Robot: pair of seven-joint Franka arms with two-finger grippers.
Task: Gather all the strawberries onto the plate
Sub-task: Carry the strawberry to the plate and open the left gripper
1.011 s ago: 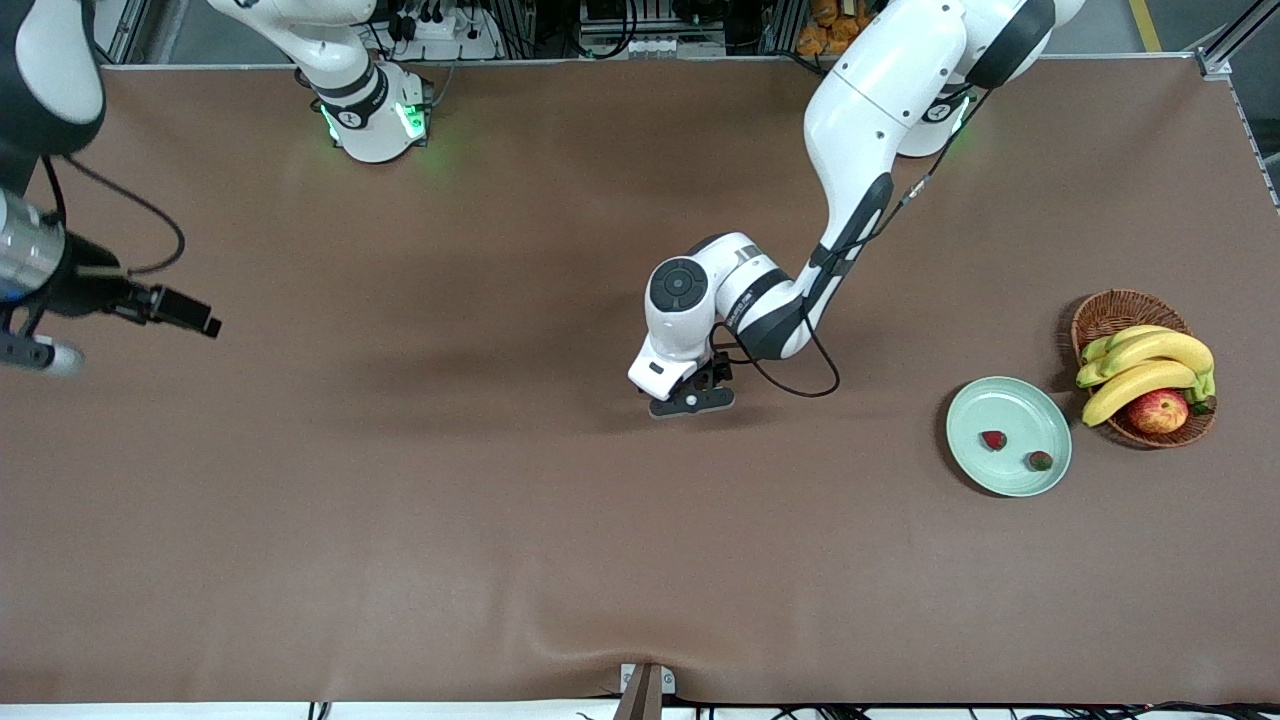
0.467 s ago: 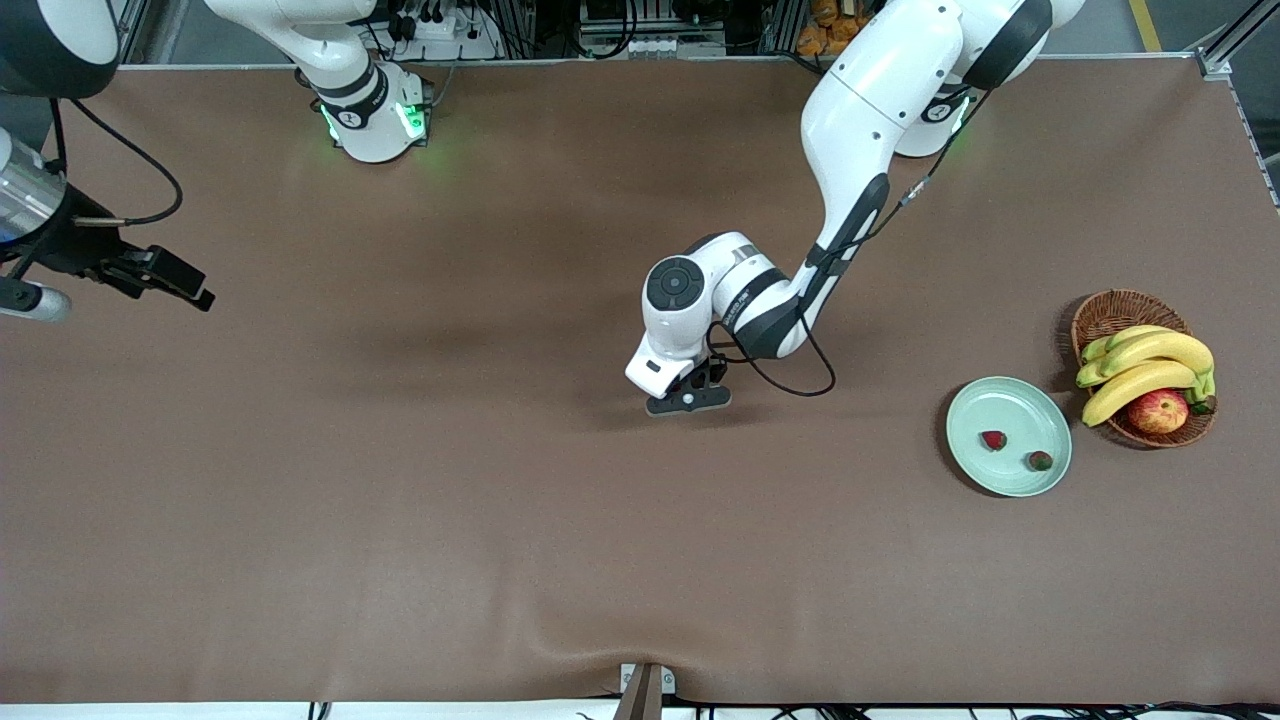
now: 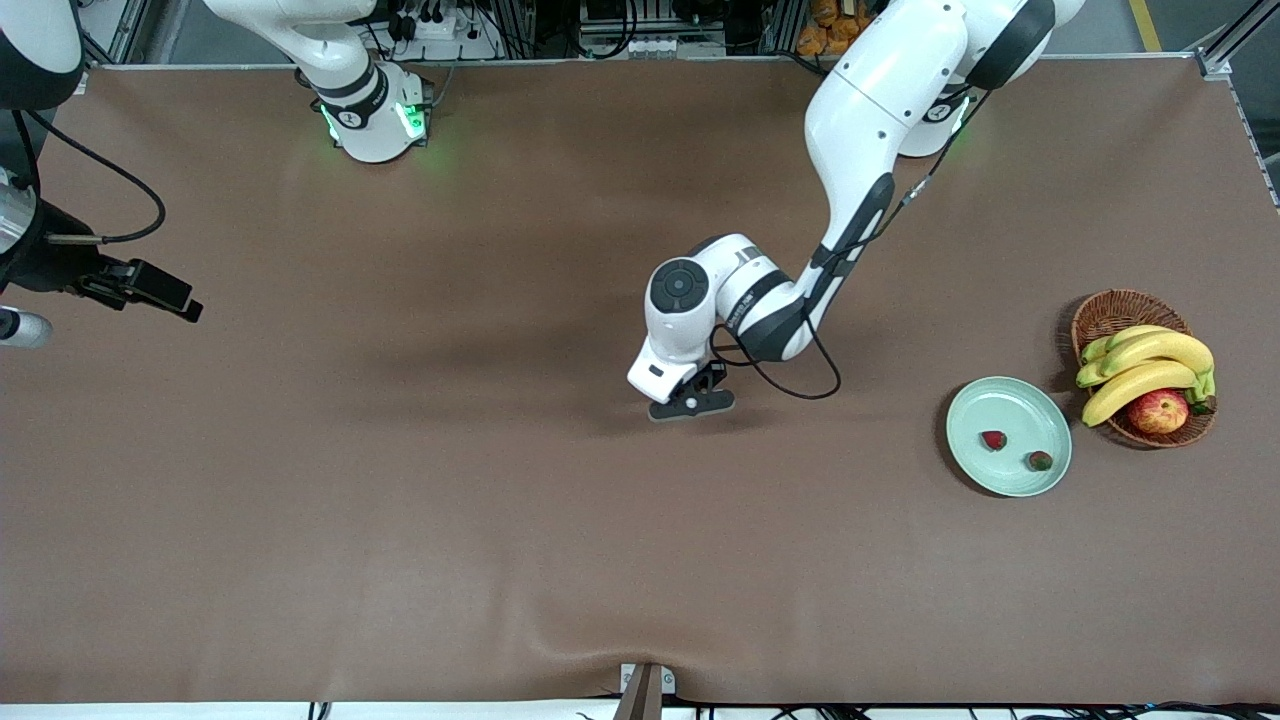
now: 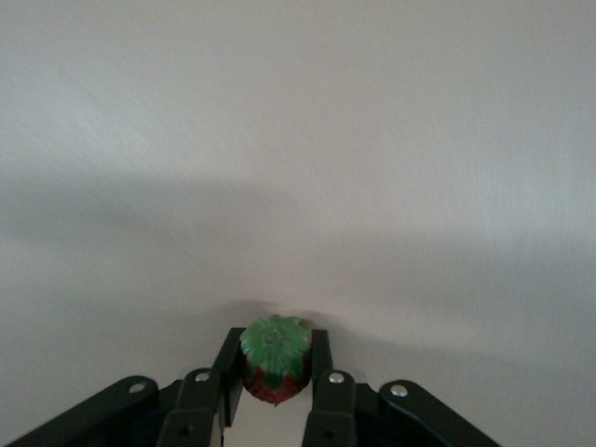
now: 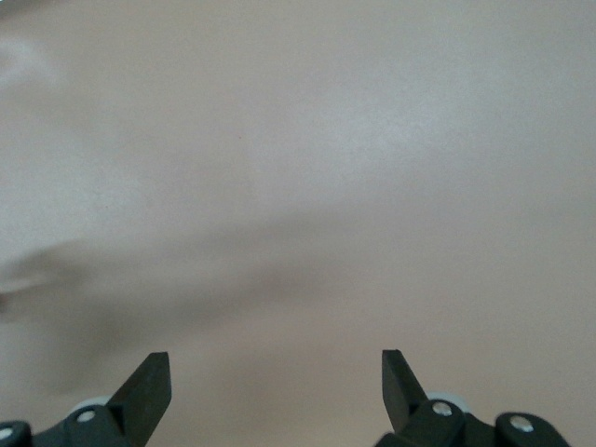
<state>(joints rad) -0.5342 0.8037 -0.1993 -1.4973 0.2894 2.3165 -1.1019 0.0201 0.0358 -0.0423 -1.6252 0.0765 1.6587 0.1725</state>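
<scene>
My left gripper (image 3: pixel 690 403) is low at the table's middle, and its hand hides what it holds in the front view. In the left wrist view the left gripper (image 4: pixel 275 358) is shut on a strawberry (image 4: pixel 274 368), red with a green leafy top, just over the brown table. Two more strawberries (image 3: pixel 993 440) (image 3: pixel 1040 461) lie in the pale mint-green plate (image 3: pixel 1010 395) toward the left arm's end. My right gripper (image 5: pixel 275 386) is open and empty over bare table. In the front view the right arm's hand (image 3: pixel 40 265) sits at the right arm's end of the table.
A brown wicker basket (image 3: pixel 1110 310) stands beside the plate. It holds bananas (image 3: pixel 1150 365) and a red-yellow apple (image 3: pixel 1158 411). The brown table cover (image 3: pixel 500 500) has a small ridge at its near edge.
The right arm's hand has drawn back toward the table's end and the robots' side. The left gripper has stayed at the same spot with the strawberry between its fingers.
</scene>
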